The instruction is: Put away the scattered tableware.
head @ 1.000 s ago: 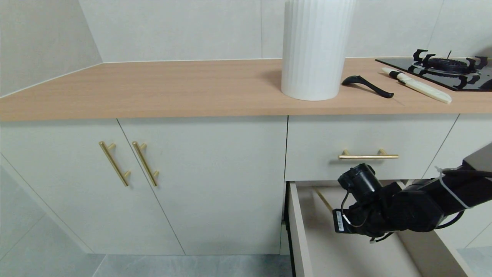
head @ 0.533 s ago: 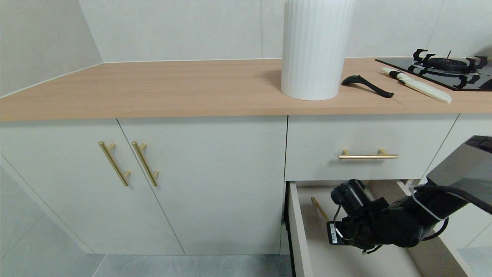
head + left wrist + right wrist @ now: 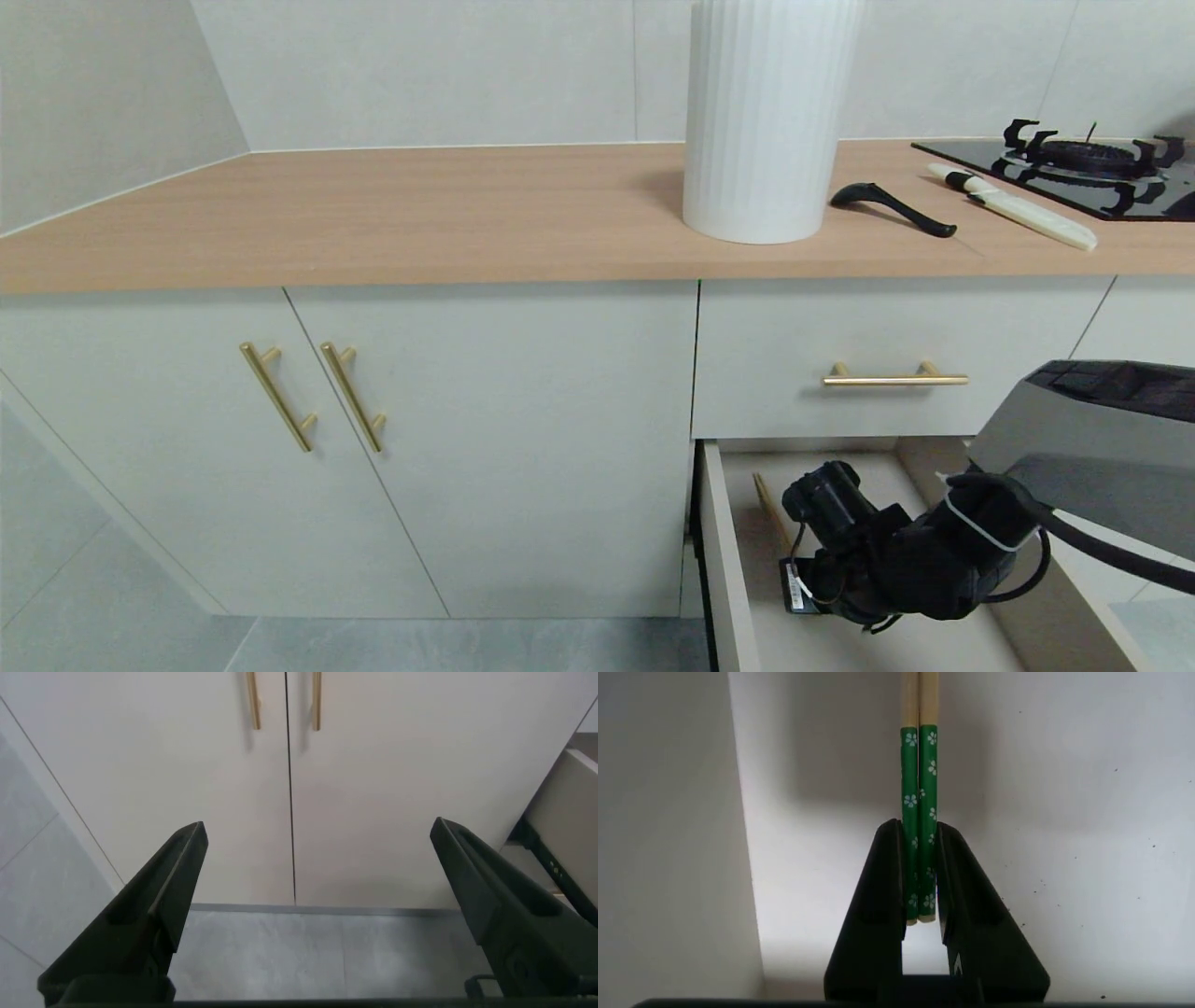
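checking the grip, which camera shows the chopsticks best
The right wrist view: the green flowered chopsticks sit clamped between the jaws of the right gripper. The head view gives a thin sliver in the open drawer; the left wrist view faces the cabinet doors.

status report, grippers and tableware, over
Right gripper shut on chopsticks, inside open drawer. Left gripper open, facing cabinet doors. Knife, black utensil on counter. Nothing blocking.
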